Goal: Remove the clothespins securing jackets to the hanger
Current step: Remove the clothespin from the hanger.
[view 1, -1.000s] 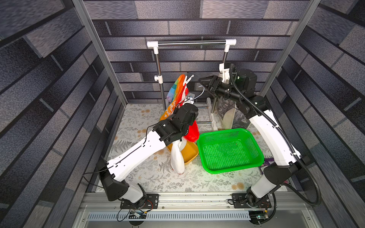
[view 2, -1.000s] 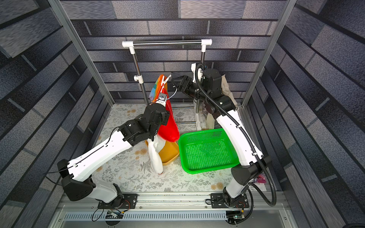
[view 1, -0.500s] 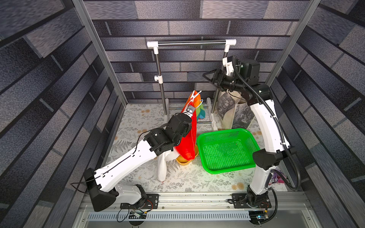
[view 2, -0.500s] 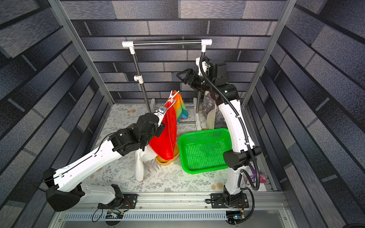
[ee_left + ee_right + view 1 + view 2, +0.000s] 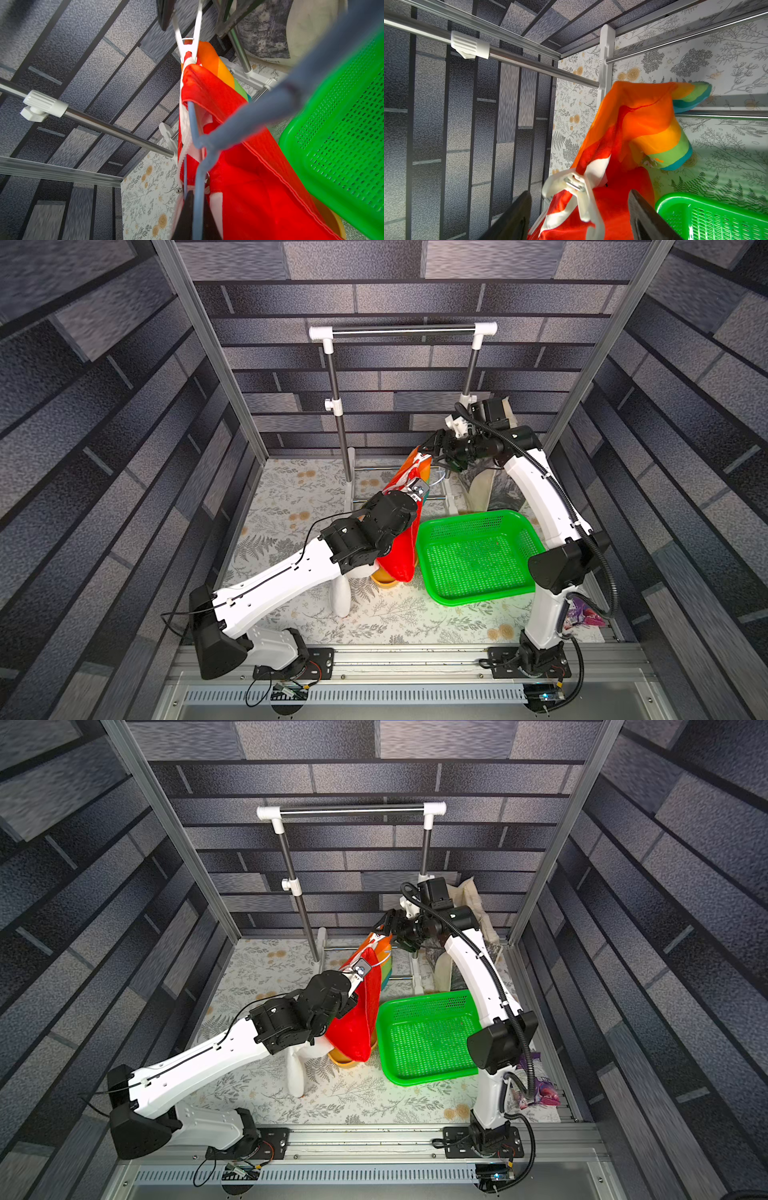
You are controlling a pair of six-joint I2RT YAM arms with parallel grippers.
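The jackets (image 5: 401, 556) (image 5: 357, 1023) hang as a red-orange bundle with a rainbow panel over the mat, beside the basket. My left gripper (image 5: 417, 489) (image 5: 196, 218) is shut on the pale blue wire of the hanger (image 5: 249, 118) above the bundle. A white clothespin (image 5: 190, 41) (image 5: 577, 187) grips the top edge of the fabric. My right gripper (image 5: 428, 445) (image 5: 579, 216) stands open with one finger on each side of that clothespin, apart from it. No teal clothespin shows.
A green basket (image 5: 478, 556) (image 5: 428, 1040) lies right of the jackets. The steel clothes rack (image 5: 403, 331) stands at the back, with a beige tote bag (image 5: 498, 485) by its right post. A white sleeve (image 5: 340, 597) hangs to the mat.
The left arm shifted the hanger and jackets a little, beside the basket. The right gripper came down from by the rack's right post to the white clothespin.
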